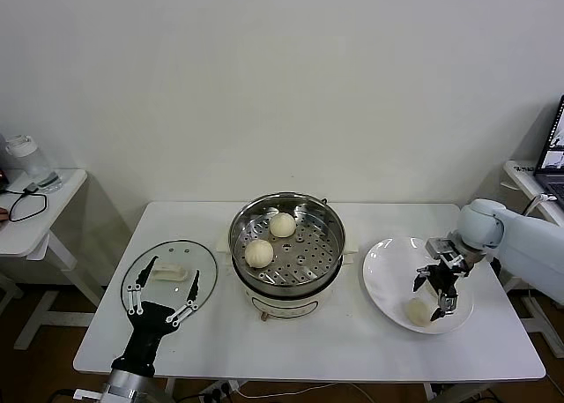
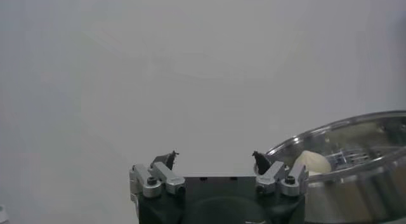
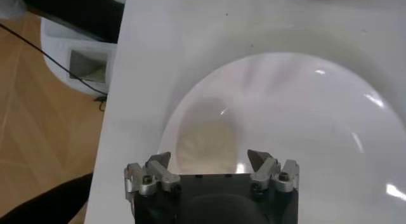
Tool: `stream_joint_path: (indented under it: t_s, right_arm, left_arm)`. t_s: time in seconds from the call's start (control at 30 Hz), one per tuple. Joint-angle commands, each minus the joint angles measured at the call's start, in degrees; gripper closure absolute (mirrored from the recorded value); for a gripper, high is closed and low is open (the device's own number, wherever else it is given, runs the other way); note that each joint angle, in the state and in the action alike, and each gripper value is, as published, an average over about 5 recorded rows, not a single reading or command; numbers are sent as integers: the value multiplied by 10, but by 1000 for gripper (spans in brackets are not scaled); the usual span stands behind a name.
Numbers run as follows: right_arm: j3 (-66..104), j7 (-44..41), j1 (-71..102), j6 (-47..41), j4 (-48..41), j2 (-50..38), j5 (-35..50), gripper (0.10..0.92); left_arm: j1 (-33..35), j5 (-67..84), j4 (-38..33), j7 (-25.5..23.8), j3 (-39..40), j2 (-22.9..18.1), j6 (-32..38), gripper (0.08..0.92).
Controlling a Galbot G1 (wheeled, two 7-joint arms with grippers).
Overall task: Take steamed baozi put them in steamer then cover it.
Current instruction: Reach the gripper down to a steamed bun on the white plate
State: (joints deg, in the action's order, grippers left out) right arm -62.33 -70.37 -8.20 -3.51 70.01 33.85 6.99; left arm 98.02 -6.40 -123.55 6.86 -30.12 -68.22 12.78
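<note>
The steamer [image 1: 286, 271] stands mid-table with two steamed baozi [image 1: 282, 225] [image 1: 259, 252] on its perforated tray. A third baozi [image 1: 415, 311] lies on the white plate [image 1: 388, 275] at the right. My right gripper [image 1: 431, 297] is open just above this baozi. In the right wrist view the baozi [image 3: 206, 143] sits between the spread fingertips of the right gripper [image 3: 209, 160], on the plate [image 3: 304, 105]. The cover [image 1: 169, 275] lies flat at the left. My left gripper [image 1: 161, 299] is open and empty high above the table. The left wrist view shows that gripper [image 2: 214, 158] and the steamer [image 2: 355, 174].
A small side table [image 1: 35, 209] with a jar and a black cable stands to the far left. A laptop [image 1: 555, 147] sits on another table at the far right. The floor shows past the table edge in the right wrist view [image 3: 44, 117].
</note>
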Motion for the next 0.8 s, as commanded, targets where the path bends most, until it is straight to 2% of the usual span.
stream_joint_path:
  t_s: [0.03,0.2,0.5,0.8]
  right_arm:
    - [27,17,46,0,-16,10,-20,203]
    - [25,17,45,-3,-19,17,-24,212]
    - [16,16,18,-2,-9,14,-19,319]
    - [-10,-11,-143,47,33,22,-15,379]
  left_arm:
    - [2,0,1,0,-1,1,0,177]
    - [2,0,1,1,-2,1,1,177]
    - [1,0,0,1,-4,0,2,177]
    - [1,0,-3,1,-4,2,2,177]
